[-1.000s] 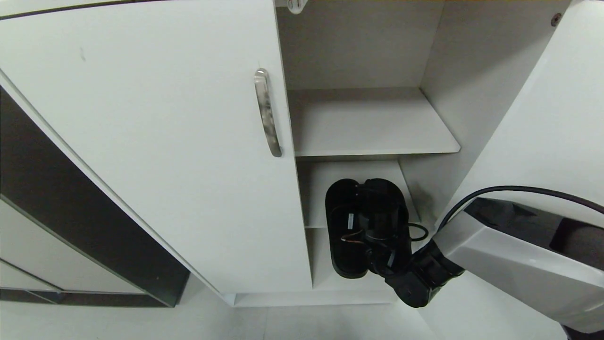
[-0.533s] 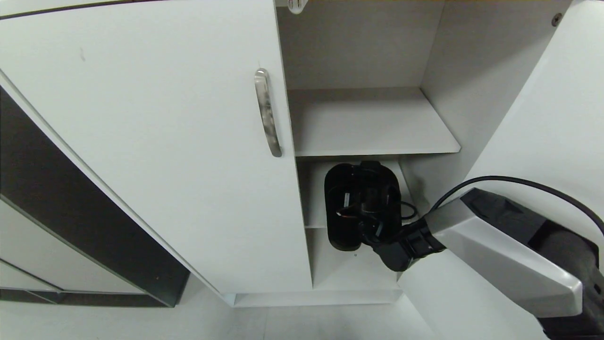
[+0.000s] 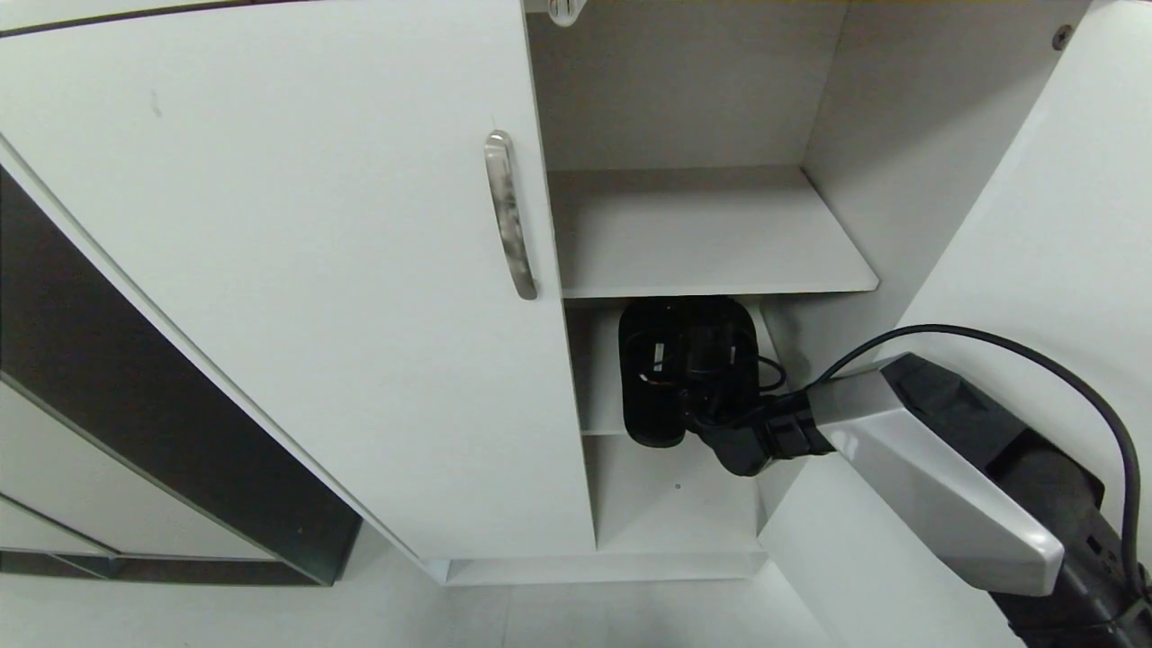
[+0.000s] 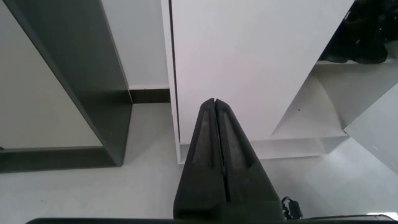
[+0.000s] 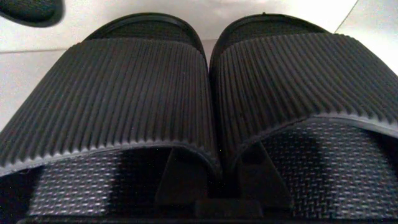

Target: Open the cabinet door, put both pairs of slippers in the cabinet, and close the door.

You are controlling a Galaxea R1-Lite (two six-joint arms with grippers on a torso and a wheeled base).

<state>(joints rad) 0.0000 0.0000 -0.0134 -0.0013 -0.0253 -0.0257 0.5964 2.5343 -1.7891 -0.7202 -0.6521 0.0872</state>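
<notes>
Head view. White cabinet (image 3: pixel 837 108): left door (image 3: pixel 270 225) shut, metal handle (image 3: pixel 509 214) upright near its inner edge. Right door (image 3: pixel 1062 225) swung wide open, at 3 o'clock of the opening.

Inside we count three levels: upper shelf (image 3: pixel 702 234), bare; middle shelf (image 3: pixel 598 369) below it; bottom board (image 3: pixel 666 495) lowest.

Pair of black slippers (image 3: pixel 643 414) sits at the middle shelf, at about 5 o'clock from the handle. Toes are tucked under the front edge of the upper shelf, and heels hang out past the front edge of the middle shelf. We cannot tell whether the soles touch the shelf.

Right tool (image 3: pixel 697 364) comes in from 4 o'clock and is clenched on the pair. In the right wrist view the two slippers (image 5: pixel 143 93) lie side by side with ribbed straps touching. One finger (image 5: pixel 169 180) goes inside each slipper, and the two fingers pinch the inner walls together. A dark rounded object (image 5: pixel 28 9) shows at the frame edge beyond them; we cannot identify it.

Left wrist view. Left tool (image 4: pixel 214 106) is clenched on nothing, fingers pressed flat together. It hangs over the pale floor (image 4: pixel 143 174) in front of the shut left door (image 4: pixel 249 56), well apart from the slippers.
</notes>
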